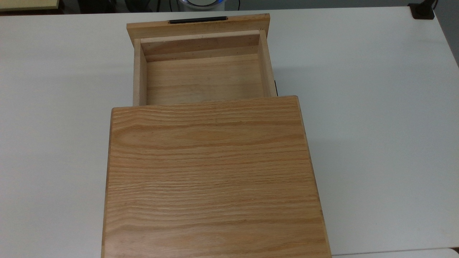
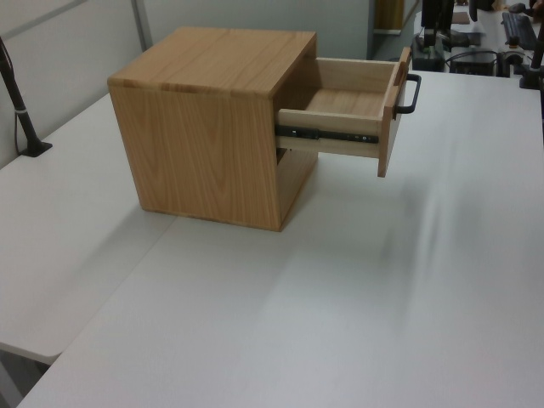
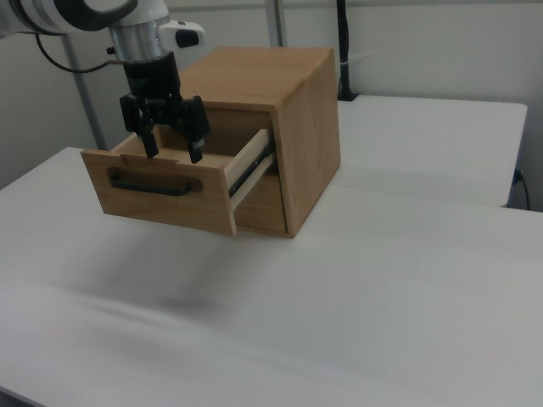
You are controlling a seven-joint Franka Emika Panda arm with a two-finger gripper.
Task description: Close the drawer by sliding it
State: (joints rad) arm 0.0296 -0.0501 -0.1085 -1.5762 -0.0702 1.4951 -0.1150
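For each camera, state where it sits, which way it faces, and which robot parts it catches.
Top view: overhead, looking down on the cabinet and open drawer; no arm seen.
Left view: raised, beside the cabinet, drawer's side rail facing it; gripper fingers seen at the top edge.
Right view: raised, facing the drawer front; open gripper hangs over the drawer.
All three share the drawer and its black handle.
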